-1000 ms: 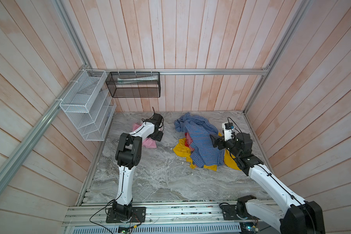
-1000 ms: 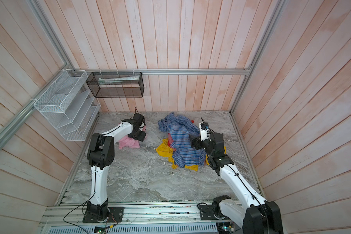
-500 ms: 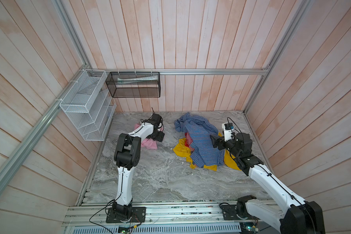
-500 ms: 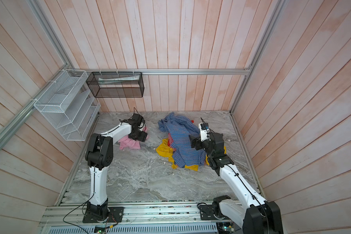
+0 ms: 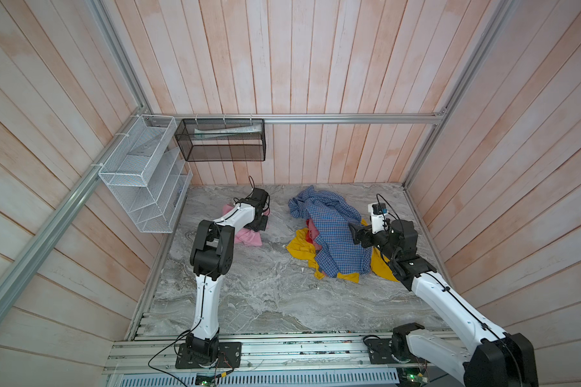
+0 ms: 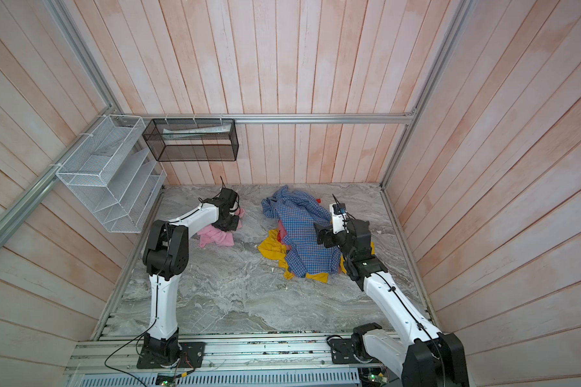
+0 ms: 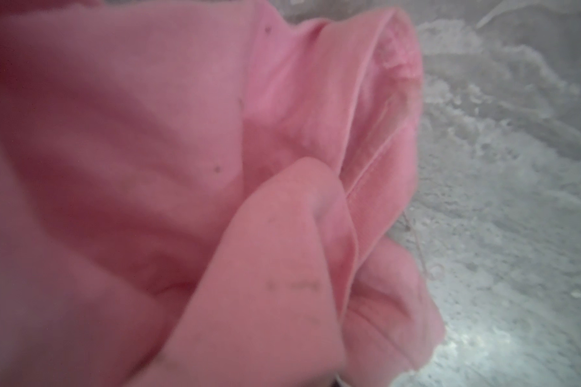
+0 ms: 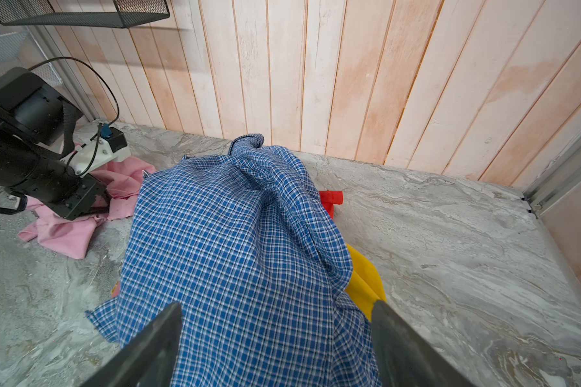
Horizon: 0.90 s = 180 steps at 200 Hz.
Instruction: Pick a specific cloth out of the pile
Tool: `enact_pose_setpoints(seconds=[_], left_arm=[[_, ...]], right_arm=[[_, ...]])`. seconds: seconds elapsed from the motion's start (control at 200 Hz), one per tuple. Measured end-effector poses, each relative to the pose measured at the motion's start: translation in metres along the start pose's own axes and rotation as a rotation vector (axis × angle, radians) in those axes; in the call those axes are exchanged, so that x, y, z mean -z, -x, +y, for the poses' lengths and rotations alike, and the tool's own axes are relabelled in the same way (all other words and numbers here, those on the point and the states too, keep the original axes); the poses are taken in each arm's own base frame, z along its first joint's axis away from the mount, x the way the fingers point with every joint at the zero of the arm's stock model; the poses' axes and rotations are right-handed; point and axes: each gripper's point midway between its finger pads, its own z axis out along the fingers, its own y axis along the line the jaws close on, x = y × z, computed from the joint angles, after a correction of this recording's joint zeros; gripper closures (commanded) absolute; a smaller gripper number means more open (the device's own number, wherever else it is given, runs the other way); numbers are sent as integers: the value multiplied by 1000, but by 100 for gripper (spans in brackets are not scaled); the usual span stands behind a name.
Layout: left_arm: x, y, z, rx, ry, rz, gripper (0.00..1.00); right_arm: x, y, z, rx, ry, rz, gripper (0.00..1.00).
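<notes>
The cloth (image 5: 249,237) lies crumpled on the table (image 5: 265,284), on the left side and well apart from the pile (image 5: 336,234). It is already out of the heap, so the sorting itself looks done; what is left, as I judge it, is to lift the cloth or leave it there.

The left gripper (image 5: 260,222) sits down on the cloth's far part, touching it. In the left wrist view pink folds (image 7: 148,134) bunch up close to the lens and fill most of it. No finger shows there, so I cannot tell whether the jaws stand apart or pinch the fabric. The right wrist view shows the black gripper body (image 8: 81,207) pressed into the cloth (image 8: 67,231), with its tips hidden.

The right gripper (image 8: 275,351) hangs over the near end of the shirt (image 8: 232,251) with its jaws wide apart, gripping nothing. The yellow cloth (image 8: 363,281) and a red bit (image 8: 331,197) peek out from under the shirt.

Against the earlier frames, the cloth, the pile and the right arm are in the same places. The left arm has barely shifted above the cloth.
</notes>
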Motion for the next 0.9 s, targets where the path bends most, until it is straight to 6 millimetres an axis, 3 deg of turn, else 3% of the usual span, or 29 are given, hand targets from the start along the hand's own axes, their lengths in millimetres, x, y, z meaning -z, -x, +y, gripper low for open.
enact_pose_setpoints(seconds=[0.225, 0.385, 0.495, 0.7, 0.795, 0.9], left_arm=[[6, -3, 8, 79, -46, -28, 100], [23, -6, 37, 176, -76, -24, 100], [52, 9, 68, 263, -82, -80, 100], [109, 56, 129, 378, -46, -255, 100], [114, 65, 141, 389, -34, -278, 100], [101, 79, 143, 376, -27, -283, 100]], right_arm=[[1, 2, -1, 1, -9, -5, 11], [2, 3, -2, 3, -11, -12, 11], [2, 3, -1, 5, -10, -11, 11], [2, 6, -1, 10, -6, -14, 11], [1, 8, 0, 14, -4, -17, 11], [0, 8, 0, 14, -2, -14, 11]])
